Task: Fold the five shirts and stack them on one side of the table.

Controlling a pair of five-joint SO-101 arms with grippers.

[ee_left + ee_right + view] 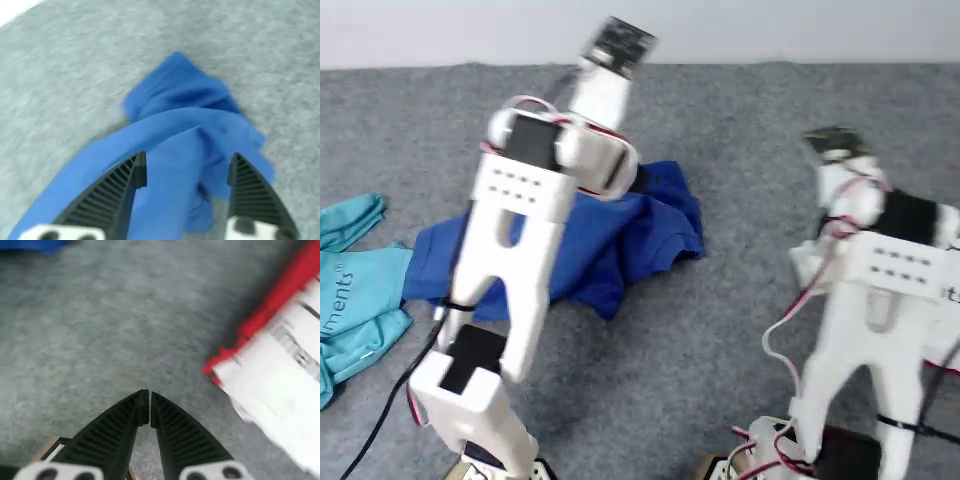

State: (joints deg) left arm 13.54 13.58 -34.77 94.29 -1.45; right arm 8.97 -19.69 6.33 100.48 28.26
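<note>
High view: blue shirt [620,240] lies crumpled near the middle of the grey tabletop [720,330], partly under the left arm [520,230]. Not folded; edges bunched, one lobe toward the far side. Teal shirt [355,300] lies loose at the tabletop's left edge, touching or just overlapping the blue one; cannot tell which.

Left wrist view: left fingers [136,172] spread wide, released, hovering well above the blue shirt [190,125]. Cloth lies below them, nothing pinched.

Right wrist view: right fingers [145,402] clenched tip to tip on nothing, over bare tabletop, a red and white shirt [280,375] just beside. High view puts the right arm [880,290] well apart from the blue shirt.

Judgement, step in hand: taking hold of the blue shirt to spread it flat before folding.

To do it well:
- Come down on a single layer at an edge or corner, not the middle ridge, which would likely gather several layers and drag the whole heap.
- Close fully before lifting.
- Pull away from the teal shirt so it is not carried along.
- The right fingers would need to open and pin or take the opposite edge; one arm alone will probably only shift the bundle.
- Flatten first, fold after.
</note>
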